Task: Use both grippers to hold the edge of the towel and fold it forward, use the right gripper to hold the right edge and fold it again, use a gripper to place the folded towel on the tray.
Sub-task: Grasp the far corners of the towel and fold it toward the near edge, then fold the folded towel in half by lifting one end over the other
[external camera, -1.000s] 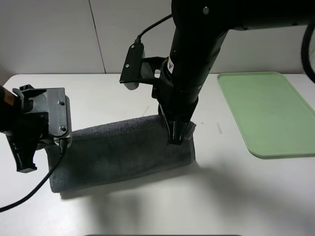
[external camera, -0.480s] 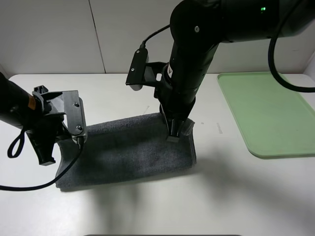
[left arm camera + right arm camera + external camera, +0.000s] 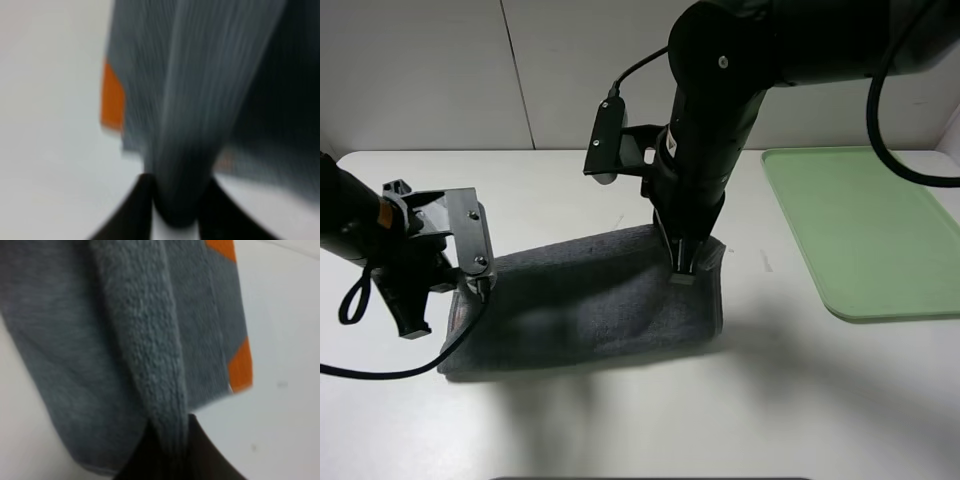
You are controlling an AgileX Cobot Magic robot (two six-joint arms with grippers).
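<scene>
**Towel [image 3: 590, 305] pinched at both ends, raised edge drifting forward**

Half a second ago my right claw [image 3: 685, 272] sat a touch nearer and further left. It has since slid a little toward the far side and the tray [image 3: 865, 230], taking the towel's right end with it. The grey cloth now bulges in a rounder roll under that claw, and its near right corner has crept slightly outward. My left claw [image 3: 480, 287] has barely moved in that time, though a full second ago it was further out to the left. Both claws are pressed together on the cloth. In each wrist view a ridge of towel runs down between my dark fingers, with an orange patch [image 3: 241, 365] showing on the layer behind. The left wrist view is blurred, so I cannot read the weave there.

The towel lies on the white table [image 3: 770, 400], left of centre. The pale green tray sits well apart from it at the right edge. Behind the table stands a plain white panelled wall [image 3: 420, 70] with one dark seam.
</scene>
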